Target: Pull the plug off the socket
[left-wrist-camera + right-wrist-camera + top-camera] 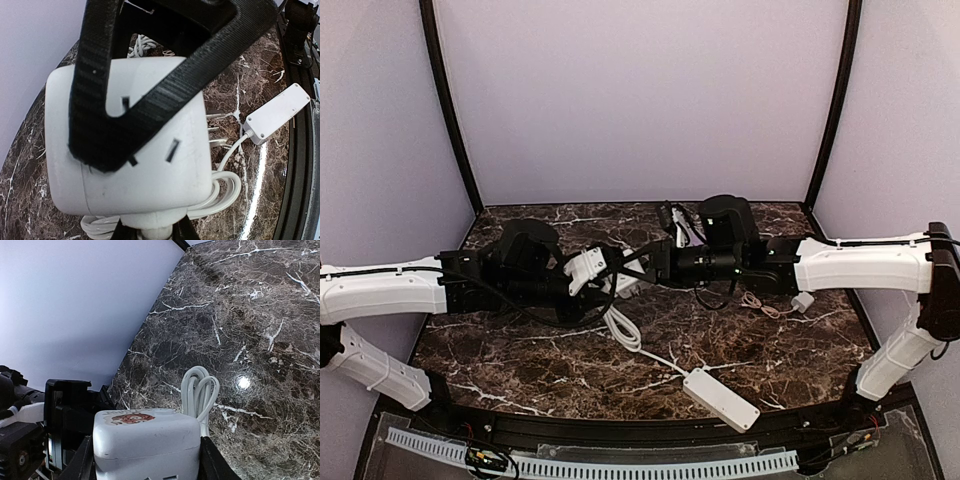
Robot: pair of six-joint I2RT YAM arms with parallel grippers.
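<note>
One plug point(152, 233) in socket point(150, 182)

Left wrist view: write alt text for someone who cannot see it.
The right gripper, black, clamps the white cube socket, which fills the frame. The plug peeks out below it, beside coiled white cord; the power strip lies at right on the dark marble table.

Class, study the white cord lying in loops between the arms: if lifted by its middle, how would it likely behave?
The cord probably flops and sags: it lies in loose curved loops. It likely holds some springy set, since the loops sit bunched together. Lifting it may tug the power strip, attached at its end.
</note>
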